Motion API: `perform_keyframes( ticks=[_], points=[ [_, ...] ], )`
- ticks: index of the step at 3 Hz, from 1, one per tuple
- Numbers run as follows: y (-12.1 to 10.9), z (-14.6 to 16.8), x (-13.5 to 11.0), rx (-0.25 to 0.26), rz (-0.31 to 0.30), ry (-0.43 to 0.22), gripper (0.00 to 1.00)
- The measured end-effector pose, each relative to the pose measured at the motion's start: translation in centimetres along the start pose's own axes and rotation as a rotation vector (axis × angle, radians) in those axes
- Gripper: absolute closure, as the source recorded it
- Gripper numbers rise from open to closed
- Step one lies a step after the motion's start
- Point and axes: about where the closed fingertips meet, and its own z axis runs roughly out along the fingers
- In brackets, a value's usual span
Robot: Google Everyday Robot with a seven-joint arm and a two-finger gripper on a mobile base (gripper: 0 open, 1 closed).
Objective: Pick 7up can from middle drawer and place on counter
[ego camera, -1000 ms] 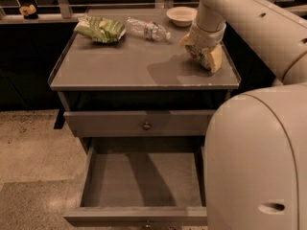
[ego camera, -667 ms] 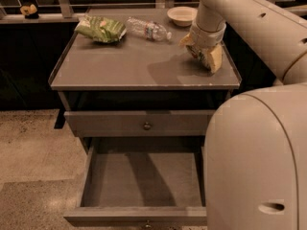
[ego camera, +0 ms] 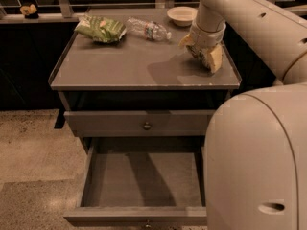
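My gripper (ego camera: 202,53) hangs from the arm (ego camera: 249,18) and sits low on the right part of the counter (ego camera: 129,68), close to its right rim. The 7up can does not show plainly in the camera view; only part of it shows between the gripper's pads. The middle drawer (ego camera: 144,181) is pulled wide open below the counter. The visible part of its floor is bare, and my own body (ego camera: 259,162) hides its right side.
A green snack bag (ego camera: 100,28), a clear plastic water bottle (ego camera: 147,29) and a pale bowl (ego camera: 182,15) lie along the back of the counter. The upper drawer (ego camera: 144,123) is closed. Speckled floor lies to the left.
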Motion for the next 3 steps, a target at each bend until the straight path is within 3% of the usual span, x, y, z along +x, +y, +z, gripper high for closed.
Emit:
perform_keyframes(
  ticks=[2,3],
  points=[
    [0.0,0.01,0.0,0.0,0.0,0.0,0.12],
    [0.0,0.01,0.0,0.0,0.0,0.0,0.0]
  ],
)
